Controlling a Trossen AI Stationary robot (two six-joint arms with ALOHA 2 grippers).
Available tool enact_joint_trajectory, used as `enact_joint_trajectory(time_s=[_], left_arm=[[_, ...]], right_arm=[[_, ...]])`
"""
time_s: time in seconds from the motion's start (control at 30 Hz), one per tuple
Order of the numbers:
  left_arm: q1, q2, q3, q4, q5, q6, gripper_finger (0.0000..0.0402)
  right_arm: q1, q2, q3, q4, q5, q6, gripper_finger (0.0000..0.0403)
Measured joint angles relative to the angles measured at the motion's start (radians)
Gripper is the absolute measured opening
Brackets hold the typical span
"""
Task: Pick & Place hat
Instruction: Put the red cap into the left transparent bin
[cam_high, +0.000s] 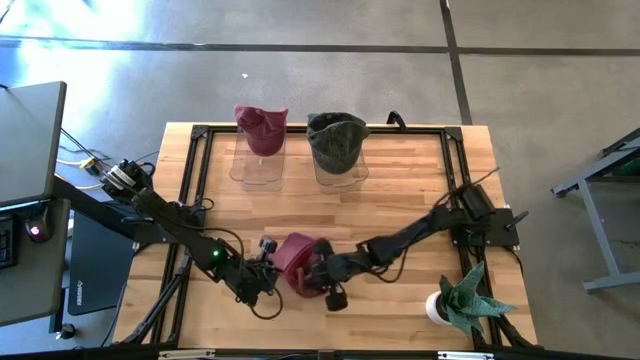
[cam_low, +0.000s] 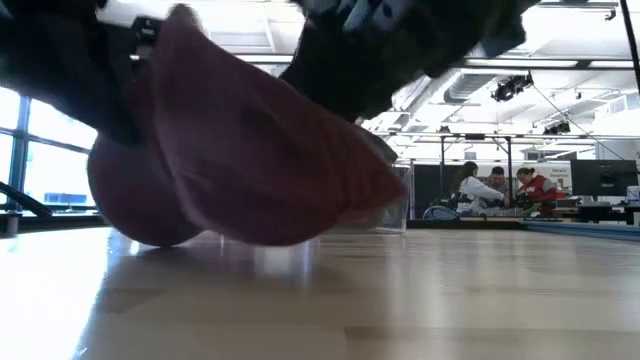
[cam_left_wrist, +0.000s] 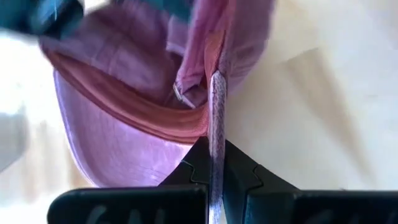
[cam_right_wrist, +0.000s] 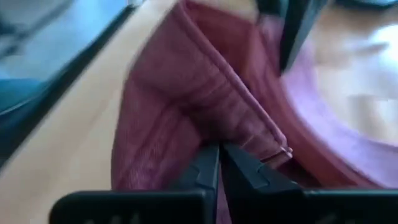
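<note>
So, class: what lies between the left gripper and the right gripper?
The maroon fabric hat, seen in the high view: left gripper pinches its brim, right gripper its edge.

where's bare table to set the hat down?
Free: the wide middle of the table, between the two clear stands at the back and the arms. Crowded: the front edge, where the left gripper and right gripper are shut on the maroon hat, and the potted plant corner.
</note>
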Motion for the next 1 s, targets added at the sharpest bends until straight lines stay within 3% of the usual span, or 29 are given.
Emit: enact_joint_trajectory(time_s=[0.17,0.23,0.3,0.47,0.53,0.67,0.83,1.0], left_arm=[[-0.001,0.000,0.057,-0.109,0.128,0.017,0.0005],[-0.001,0.000,0.057,-0.147,0.142,0.042,0.0005],[-0.001,0.015,0.056,-0.171,0.138,0.075,0.0005],[-0.001,0.062,0.056,-0.188,0.089,0.209,0.0005],[-0.001,0.082,0.056,-0.200,0.067,0.264,0.0005],[-0.001,0.111,0.093,-0.294,-0.009,0.319,0.0027],[-0.001,0.111,0.179,-0.514,-0.019,0.278,0.0106],[-0.001,0.111,0.302,-0.859,-0.088,0.044,0.0172]], right_arm=[[-0.057,0.035,0.020,0.002,-0.437,-0.011,0.0025],[-0.068,0.029,0.020,0.002,-0.518,-0.038,0.0020],[-0.066,0.008,0.020,-0.012,-0.461,-0.048,0.0014],[-0.037,-0.071,0.022,-0.099,-0.057,-0.124,0.0007],[-0.026,-0.074,0.022,-0.139,0.036,-0.138,0.0008],[-0.023,-0.049,0.021,-0.180,0.015,-0.089,0.0006],[-0.028,-0.007,0.020,-0.256,0.052,-0.055,0.0003],[-0.023,0.004,0.020,-0.283,-0.013,-0.035,0.0002]])
